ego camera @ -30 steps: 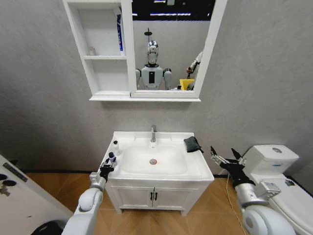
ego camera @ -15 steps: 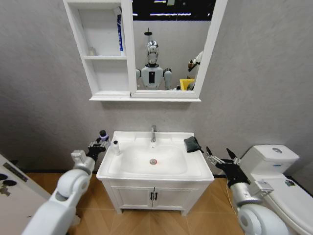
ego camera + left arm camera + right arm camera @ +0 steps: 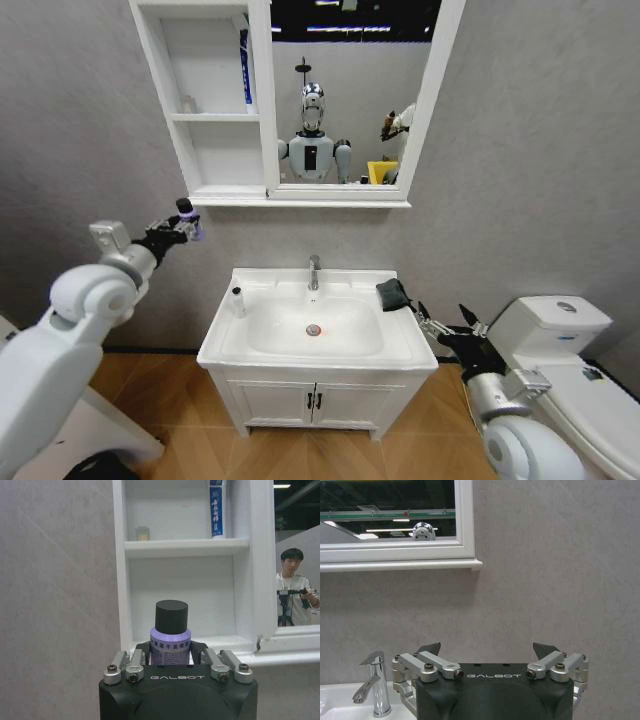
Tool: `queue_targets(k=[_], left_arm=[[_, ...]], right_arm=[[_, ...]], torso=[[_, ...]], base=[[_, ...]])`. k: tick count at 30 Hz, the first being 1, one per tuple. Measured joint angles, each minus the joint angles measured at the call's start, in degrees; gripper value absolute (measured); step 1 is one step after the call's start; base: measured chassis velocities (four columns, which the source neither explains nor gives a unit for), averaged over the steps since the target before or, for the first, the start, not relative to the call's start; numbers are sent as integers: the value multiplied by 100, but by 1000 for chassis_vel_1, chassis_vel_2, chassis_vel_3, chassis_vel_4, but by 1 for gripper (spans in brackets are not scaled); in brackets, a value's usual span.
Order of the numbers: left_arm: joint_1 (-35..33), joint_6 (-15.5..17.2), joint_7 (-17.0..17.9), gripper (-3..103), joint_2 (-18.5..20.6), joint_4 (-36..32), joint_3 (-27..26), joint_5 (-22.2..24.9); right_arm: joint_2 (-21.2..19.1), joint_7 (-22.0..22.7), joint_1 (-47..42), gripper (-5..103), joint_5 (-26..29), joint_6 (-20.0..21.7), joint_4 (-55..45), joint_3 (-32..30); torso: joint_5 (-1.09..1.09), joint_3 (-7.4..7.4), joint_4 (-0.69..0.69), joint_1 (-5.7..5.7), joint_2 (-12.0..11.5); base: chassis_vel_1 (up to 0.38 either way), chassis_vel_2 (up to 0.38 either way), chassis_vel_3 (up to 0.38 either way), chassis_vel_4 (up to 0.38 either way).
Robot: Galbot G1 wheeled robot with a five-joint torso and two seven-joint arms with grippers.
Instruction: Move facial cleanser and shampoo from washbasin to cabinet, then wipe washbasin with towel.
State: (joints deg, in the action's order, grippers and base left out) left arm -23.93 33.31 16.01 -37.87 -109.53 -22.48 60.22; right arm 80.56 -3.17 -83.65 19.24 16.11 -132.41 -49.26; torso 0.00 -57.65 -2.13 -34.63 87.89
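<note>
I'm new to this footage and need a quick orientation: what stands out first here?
The left gripper, raised left of the tall white shelf cabinet, is shut on a small lilac bottle with a black cap. Below, the white ceramic washbasin holds a small white bottle and a bunched black towel, with the open right gripper just beyond its right edge.

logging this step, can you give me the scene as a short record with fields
left gripper: raised left of the tall white shelf cabinet, jaws shut on a small purple bottle with a black cap
right gripper: jaws open, beside the white ceramic washbasin's right edge
small black cloth towel: on the basin's back right corner
small white bottle: on the basin's left rim
</note>
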Motion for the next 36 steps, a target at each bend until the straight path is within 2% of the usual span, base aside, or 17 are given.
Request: queue_targets(k=[2,3,5,10,12,19,21,25,28,29,33,36], left_arm=[[717,32,-196,42,88,454,389,64],[717,32,-196,42,88,454,389,64],[1361,124,-397,42,104,984,850,212],[1953,373,-421,42,22,1463,1302,522],[2429,508,-404,42,-160,1786,1584,705],[3011,586,-368,42,-482,2178,1850,844],[3380,589,-473,42,-744,2580,2125,659],[3594,586,-525,42,-977,2878,2295,525],[3793,570,-536,42,-1350,3290,2457,290],[3793,570,-536,42,-1350,3290,2457,290],[3950,451,-611,42,-1720,3877,2578,-244],[3969,422,-613,42,-1780,3966,2598,-302]], right_arm=[[19,-7,1,100,-63,-1,40,3],[19,-7,1,100,-63,-1,40,3],[26,-11,13,100,-101,-2,73,8],[48,-11,22,100,-144,-2,88,14],[84,-16,-5,100,-196,-18,107,17],[93,-35,-46,100,-260,-97,182,-15],[89,-36,-9,100,-262,-99,198,-17],[92,-35,6,100,-261,-98,207,-14],[101,-35,5,100,-253,-118,251,-40],[101,-35,5,100,-253,-118,251,-40],[101,-37,-30,100,-213,-181,286,-107],[99,-38,-34,100,-209,-193,292,-113]], torso=[[0,0,-1,0,0],[0,0,-1,0,0],[-1,0,0,0,0],[-1,-1,-1,0,-1],[0,-1,1,-1,-1],[0,0,-1,1,0],[0,0,-1,0,-1],[1,0,0,0,-1],[1,0,1,0,-1],[1,0,1,0,-1],[1,0,-2,0,-1],[0,0,-2,0,-1]], base=[[0,0,0,0],[0,0,0,0],[0,0,0,0],[0,0,0,0],[0,0,0,0],[0,0,0,0],[0,0,0,0],[0,0,0,0],[0,0,0,0],[0,0,0,0],[0,0,0,0],[0,0,0,0]])
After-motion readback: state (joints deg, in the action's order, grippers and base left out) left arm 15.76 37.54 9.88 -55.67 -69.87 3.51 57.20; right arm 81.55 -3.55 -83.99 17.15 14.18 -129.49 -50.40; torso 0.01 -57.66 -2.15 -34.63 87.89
